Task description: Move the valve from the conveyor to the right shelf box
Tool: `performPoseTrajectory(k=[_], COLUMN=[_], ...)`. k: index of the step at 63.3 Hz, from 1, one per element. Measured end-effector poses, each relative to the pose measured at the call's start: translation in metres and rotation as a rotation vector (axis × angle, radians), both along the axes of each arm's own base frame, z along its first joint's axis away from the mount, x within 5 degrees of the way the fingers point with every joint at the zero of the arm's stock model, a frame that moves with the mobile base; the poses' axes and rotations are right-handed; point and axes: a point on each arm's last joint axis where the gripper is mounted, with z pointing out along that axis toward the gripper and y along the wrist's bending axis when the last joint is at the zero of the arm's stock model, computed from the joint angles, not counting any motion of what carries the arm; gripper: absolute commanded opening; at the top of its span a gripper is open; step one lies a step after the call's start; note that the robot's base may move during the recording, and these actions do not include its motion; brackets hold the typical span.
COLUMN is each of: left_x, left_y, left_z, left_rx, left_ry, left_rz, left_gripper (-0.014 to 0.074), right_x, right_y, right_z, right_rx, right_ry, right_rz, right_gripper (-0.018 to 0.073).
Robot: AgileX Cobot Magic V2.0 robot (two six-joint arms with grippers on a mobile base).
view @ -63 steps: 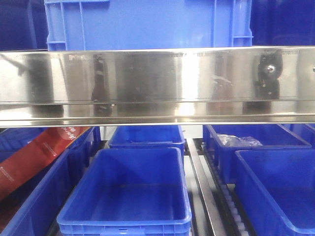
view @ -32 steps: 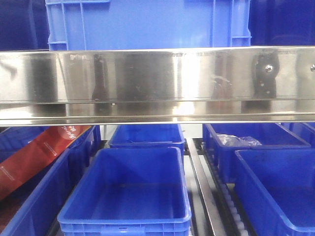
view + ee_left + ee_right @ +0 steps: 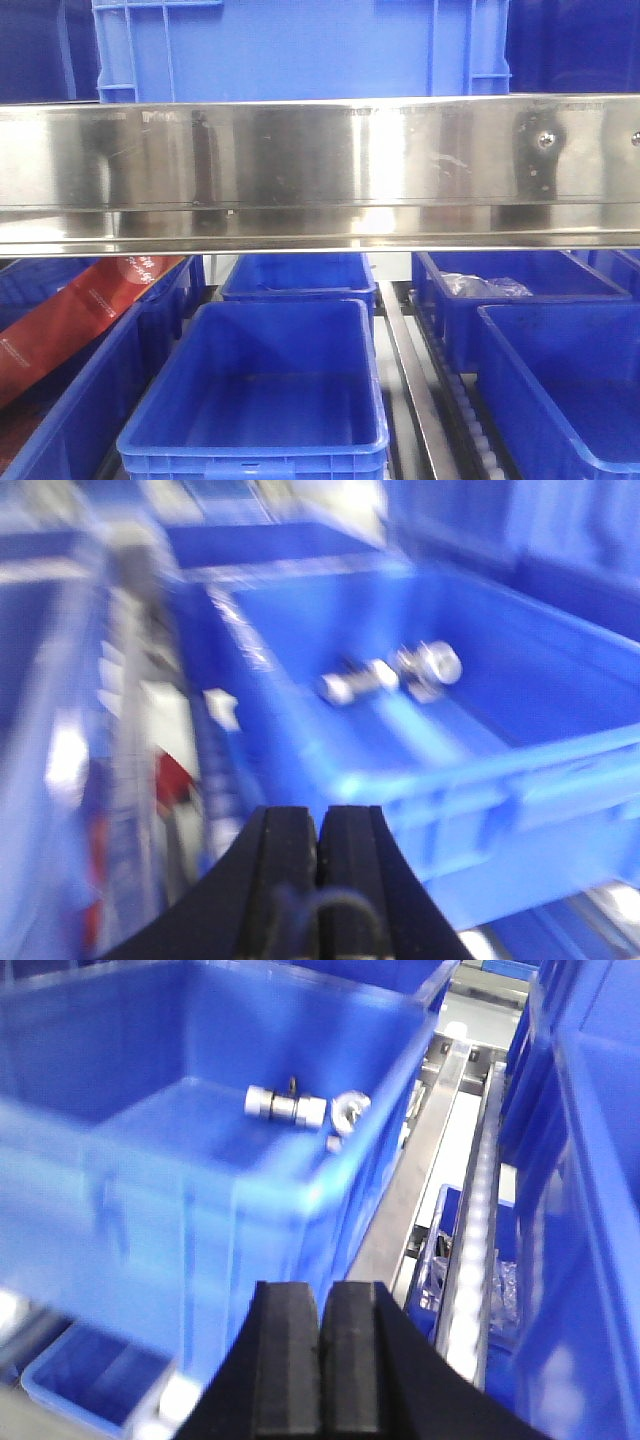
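A silvery valve (image 3: 285, 1105) with white end caps lies on the floor of a blue shelf box (image 3: 200, 1220), next to a round metal piece (image 3: 349, 1110). In the blurred left wrist view the same box (image 3: 480, 770) holds the valve (image 3: 350, 685) and a second shiny part (image 3: 430, 665). My right gripper (image 3: 322, 1300) is shut with nothing in it, outside the box's near wall and below its rim. My left gripper (image 3: 318, 825) is also shut and holds nothing, in front of the box's near corner. The conveyor is in view. Neither gripper shows in the front view.
A wide steel shelf rail (image 3: 320, 170) spans the front view, with a large blue crate (image 3: 300, 50) above. Below stand several blue bins (image 3: 260, 400), one holding a plastic bag (image 3: 485, 287). A red-brown strip (image 3: 80, 310) leans at the left. A roller track (image 3: 480, 1220) runs beside the box.
The dark reflection of an arm on the right of the steel rail has shrunk and faded. The front view shifted very slightly; bins are unmoved.
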Motion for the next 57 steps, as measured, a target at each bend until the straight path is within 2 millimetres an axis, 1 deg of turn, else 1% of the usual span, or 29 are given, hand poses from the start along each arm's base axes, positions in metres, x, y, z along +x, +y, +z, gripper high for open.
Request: performPoseTrajectory(k=[4, 6, 8, 9, 11, 14, 19, 26, 31, 38, 57], left_x=[-0.013, -0.021, -0.028, -0.030, -0.037, -0.046, -0.060, -0.074, -0.081, -0.087, -0.089], left_y=[0.003, 0.004, 0.005, 0.006, 0.007, 0.008, 0.010, 0.011, 0.011, 0.012, 0.012], left_z=[-0.017, -0.027, -0.036, -0.043, -0.049, -0.063, -0.079, -0.102, -0.111, -0.117, -0.116], left_rx=[-0.009, -0.013, -0.017, -0.017, -0.020, -0.022, -0.025, -0.026, -0.027, -0.028, -0.029], left_ry=[-0.038, -0.055, -0.073, -0.068, -0.091, -0.100, -0.125, -0.125, -0.138, -0.147, -0.161], left_rz=[0.023, 0.034, 0.044, 0.047, 0.054, 0.064, 0.075, 0.077, 0.077, 0.077, 0.078], left_gripper=[-0.0111, -0.0111, -0.0111, -0.0111, -0.0111, -0.0111, -0.0111, -0.0111, -0.0111, -0.0111, -0.0111], right_x=[-0.013, -0.019, -0.026, -0.028, -0.035, -0.043, -0.058, -0.074, -0.081, -0.087, -0.088], right_y=[-0.005, -0.008, -0.010, -0.011, -0.014, -0.017, -0.023, -0.030, -0.032, -0.035, -0.035], right_z=[-0.010, -0.020, -0.024, -0.027, -0.034, -0.044, -0.060, -0.074, -0.083, -0.086, -0.086], right_rx=[0.013, 0.016, 0.023, 0.024, 0.028, 0.032, 0.037, 0.050, 0.054, 0.062, 0.066], right_ry=[-0.033, -0.041, -0.057, -0.060, -0.070, -0.079, -0.093, -0.123, -0.133, -0.154, -0.165], right_rz=[-0.002, -0.003, -0.004, -0.004, -0.005, -0.006, -0.006, -0.007, -0.007, -0.008, -0.009], right_gripper=[-0.0153, -0.0153, -0.0153, -0.0153, -0.0153, -0.0153, -0.0153, -0.0153, -0.0153, -0.0153, -0.0153])
